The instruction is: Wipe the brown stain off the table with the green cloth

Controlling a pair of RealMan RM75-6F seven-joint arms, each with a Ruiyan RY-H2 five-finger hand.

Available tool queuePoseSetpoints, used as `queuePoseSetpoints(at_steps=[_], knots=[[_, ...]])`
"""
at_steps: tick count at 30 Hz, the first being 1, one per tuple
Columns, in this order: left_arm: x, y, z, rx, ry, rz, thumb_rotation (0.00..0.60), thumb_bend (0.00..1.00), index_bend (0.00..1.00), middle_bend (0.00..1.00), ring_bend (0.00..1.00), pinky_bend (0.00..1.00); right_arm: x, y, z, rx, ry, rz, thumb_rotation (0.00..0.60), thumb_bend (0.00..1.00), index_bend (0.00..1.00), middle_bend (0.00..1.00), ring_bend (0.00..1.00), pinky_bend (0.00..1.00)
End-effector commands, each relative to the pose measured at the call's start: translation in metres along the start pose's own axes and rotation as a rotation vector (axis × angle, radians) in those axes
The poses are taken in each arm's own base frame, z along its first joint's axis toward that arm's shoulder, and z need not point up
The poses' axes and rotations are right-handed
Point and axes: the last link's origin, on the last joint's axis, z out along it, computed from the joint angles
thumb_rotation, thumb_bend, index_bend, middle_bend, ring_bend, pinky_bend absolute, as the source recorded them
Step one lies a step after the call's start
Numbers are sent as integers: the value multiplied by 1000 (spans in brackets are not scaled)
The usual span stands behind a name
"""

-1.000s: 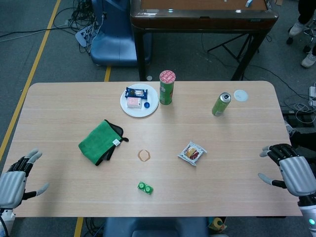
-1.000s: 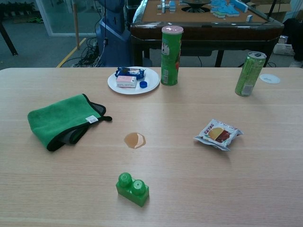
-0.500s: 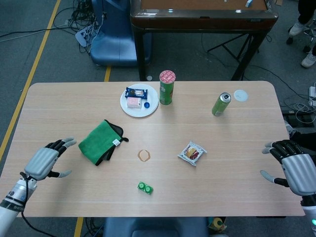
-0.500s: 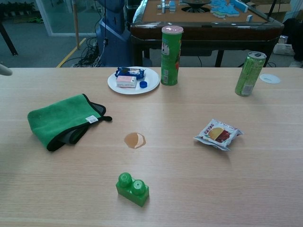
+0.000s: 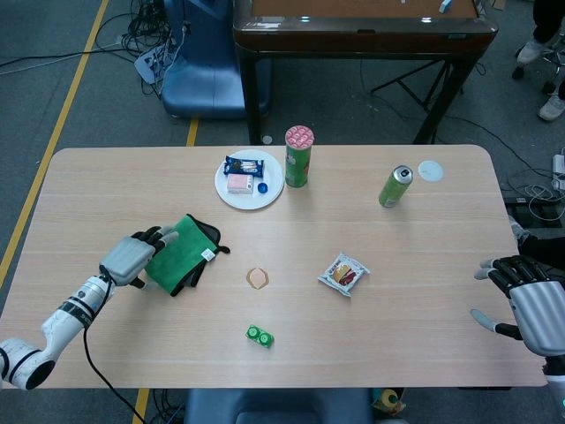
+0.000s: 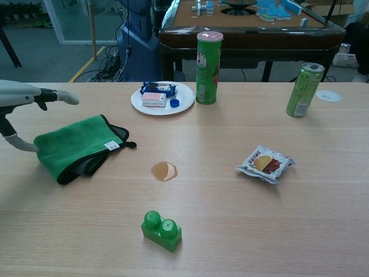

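The folded green cloth [image 5: 181, 251] [image 6: 75, 146] with a black edge lies left of centre on the table. A small brown stain [image 5: 258, 278] [image 6: 164, 171] marks the wood to its right. My left hand [image 5: 134, 256] [image 6: 23, 98] hovers open over the cloth's left end, fingers spread and pointing at it; whether it touches the fabric I cannot tell. At the table's right edge my right hand [image 5: 528, 305] stays open and holds nothing; the chest view does not show it.
A green toy brick [image 5: 259, 336] [image 6: 161, 230] lies near the front edge. A snack packet [image 5: 343, 274] sits right of the stain. At the back stand a white plate [image 5: 235, 190] with snacks, a tall chip tube [image 5: 298, 155] and a green can [image 5: 395, 186].
My left hand has swept in from the table's front left corner to the cloth's left end. The right hand drifted slightly upward. Cloth and stain are unchanged.
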Motion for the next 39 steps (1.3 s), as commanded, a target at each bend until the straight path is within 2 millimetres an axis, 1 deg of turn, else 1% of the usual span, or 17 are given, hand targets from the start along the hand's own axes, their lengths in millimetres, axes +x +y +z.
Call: queuePoseSetpoints(at_steps=[1,10,15,23,25,27,29,30,32,33,38,39], knots=[[-3,2,24,14,-22,38,600,137,10,0,20,170,0,1,-1,-7,-3,0,600,212,394,336,260,210],[-11,4,56,28,-70,126,600,138,4,0,9,170,-1,6,-5,-27,-6,1,600,212,394,335,260,210],[-19,3,64,31,-112,214,600,138,0,0,0,168,-1,7,-6,-34,-7,0,600,212,395,336,260,210],[-34,11,72,32,-171,232,600,137,1,0,0,170,-3,9,-6,-42,-12,1,600,211,394,337,260,210],[-36,14,74,36,-171,217,600,137,20,0,1,187,-3,9,-6,-44,-12,1,600,212,395,337,260,210],[-37,16,76,40,-165,198,600,137,60,0,24,231,-3,10,-7,-45,-13,1,600,212,394,337,260,210],[-38,17,77,40,-159,186,600,137,120,1,79,298,-3,10,-7,-46,-13,1,600,211,394,337,260,210],[-39,18,78,38,-152,180,600,137,163,19,121,345,-3,10,-7,-47,-14,1,600,211,395,337,260,210],[-41,19,77,36,-143,171,600,138,222,71,182,417,-3,11,-8,-50,-14,1,600,211,394,337,260,210],[-42,19,77,36,-144,166,600,137,258,114,222,467,-3,11,-8,-51,-14,1,600,212,394,337,260,210],[-46,17,77,36,-141,156,600,137,374,243,344,599,-2,11,-9,-51,-10,2,600,212,394,337,260,210],[-45,18,76,34,-130,149,600,137,418,292,386,639,-2,11,-9,-50,-9,2,600,212,395,337,260,210]])
